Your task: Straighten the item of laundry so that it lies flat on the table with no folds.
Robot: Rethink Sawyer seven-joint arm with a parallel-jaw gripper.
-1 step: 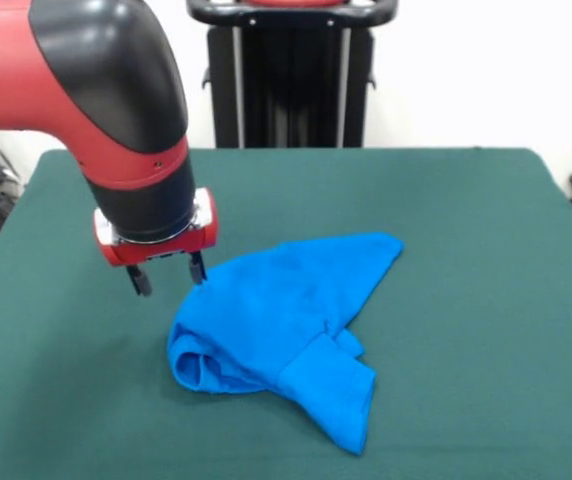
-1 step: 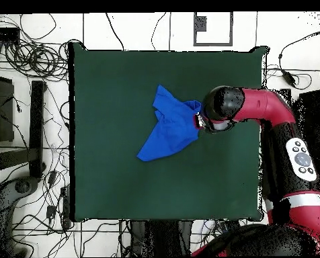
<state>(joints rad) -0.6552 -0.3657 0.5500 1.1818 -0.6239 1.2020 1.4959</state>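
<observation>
Blue T-shirt (image 1: 286, 325) (image 2: 167, 131) lies crumpled near the middle of the green table (image 1: 466, 220) (image 2: 115, 87), bunched and folded over itself rather than spread. In the front view one end is rolled into a thick curl at the lower left of the heap, a sleeve flap hangs toward the near edge, and a pointed corner reaches out to the right. Gripper (image 1: 169, 273) (image 2: 198, 122) hangs just beside the shirt's upper left edge, its two dark fingertips (image 1: 140, 281) spread apart with nothing between them; the right-hand tip sits right at the cloth's edge, though contact is hard to judge. The red and black arm (image 1: 86, 90) (image 2: 270, 111) comes in from the upper left in the front view.
</observation>
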